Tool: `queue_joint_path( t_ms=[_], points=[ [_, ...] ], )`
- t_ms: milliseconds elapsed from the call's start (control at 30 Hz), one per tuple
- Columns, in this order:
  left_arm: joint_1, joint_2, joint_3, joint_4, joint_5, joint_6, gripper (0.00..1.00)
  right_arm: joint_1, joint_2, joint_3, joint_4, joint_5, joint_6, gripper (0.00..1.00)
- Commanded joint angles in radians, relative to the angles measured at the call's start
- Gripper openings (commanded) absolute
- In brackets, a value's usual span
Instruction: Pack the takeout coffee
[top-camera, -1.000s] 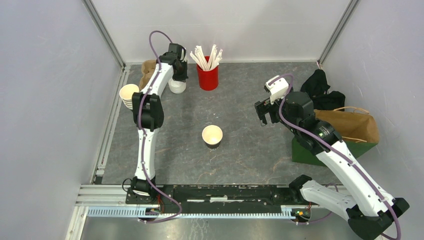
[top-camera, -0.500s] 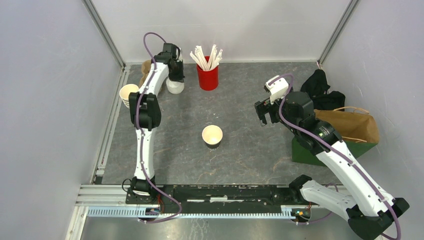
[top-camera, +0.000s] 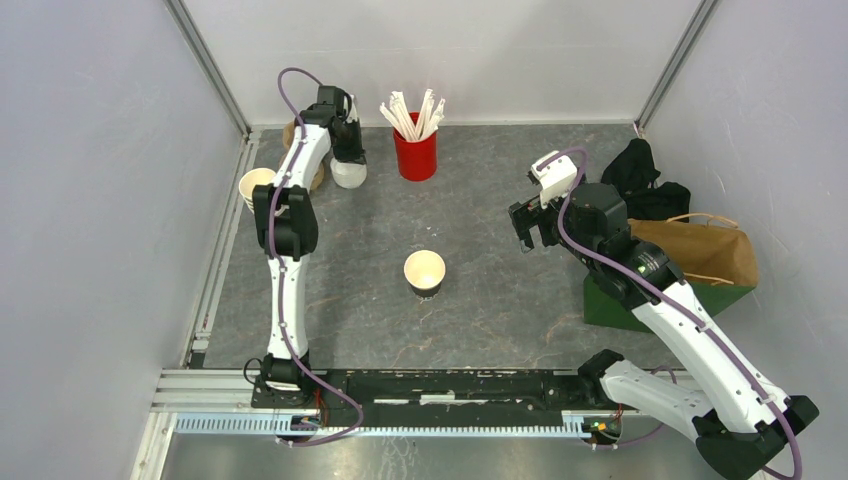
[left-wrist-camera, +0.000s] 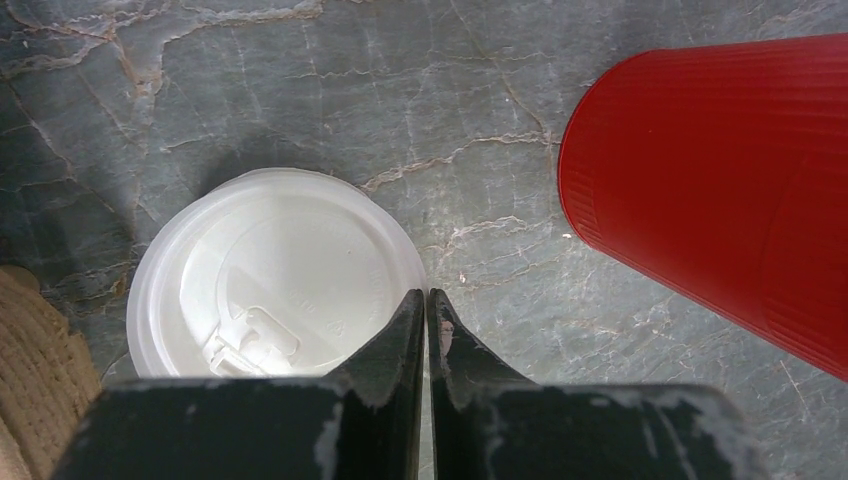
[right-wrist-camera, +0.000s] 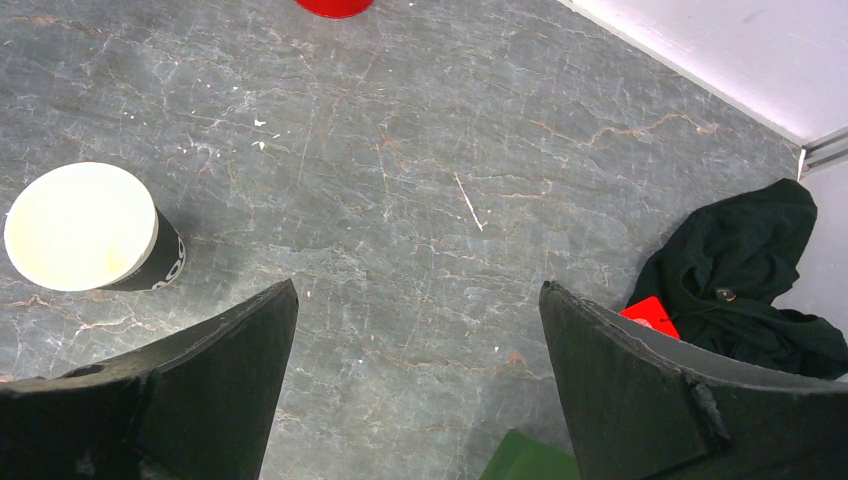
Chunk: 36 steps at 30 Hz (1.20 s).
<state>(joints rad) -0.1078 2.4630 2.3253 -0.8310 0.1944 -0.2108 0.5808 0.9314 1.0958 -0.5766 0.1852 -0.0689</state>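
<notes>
As the left gripper (left-wrist-camera: 428, 300), jaws nearly together and empty, hangs above the white lids (left-wrist-camera: 270, 260), probably to take one, the right gripper (right-wrist-camera: 417, 290) waits wide open

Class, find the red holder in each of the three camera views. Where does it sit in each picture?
Top external: the red holder stands at the far centre of the table.
Left wrist: the red holder fills the right side.
Right wrist: only a sliver of the red holder shows at the top edge.
Shared landmark: the grey veined tabletop.
</notes>
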Motion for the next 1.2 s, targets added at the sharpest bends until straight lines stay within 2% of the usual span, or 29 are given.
queue_joint_path(
  t_ms=[0,333,933,1100,1167],
  points=[
    [0.005,0.0,0.035,0.011,0.037,-0.035,0.1,0.004,0.001,0.038,0.038,-0.001,0.001,0.98],
    [0.006,-0.026,0.034,0.011,0.024,-0.038,0.02,0.005,-0.001,0.037,0.04,-0.001,0.003,0.98],
    [0.006,-0.17,0.034,-0.004,-0.066,-0.041,0.02,0.004,-0.008,0.035,0.044,-0.015,0.015,0.98],
    [0.006,-0.226,0.028,-0.015,-0.093,-0.096,0.02,0.005,-0.009,0.04,0.04,-0.021,0.02,0.98],
    [0.006,-0.274,-0.024,0.006,-0.14,-0.146,0.02,0.005,-0.005,0.048,0.036,-0.019,0.018,0.98]
  ],
)
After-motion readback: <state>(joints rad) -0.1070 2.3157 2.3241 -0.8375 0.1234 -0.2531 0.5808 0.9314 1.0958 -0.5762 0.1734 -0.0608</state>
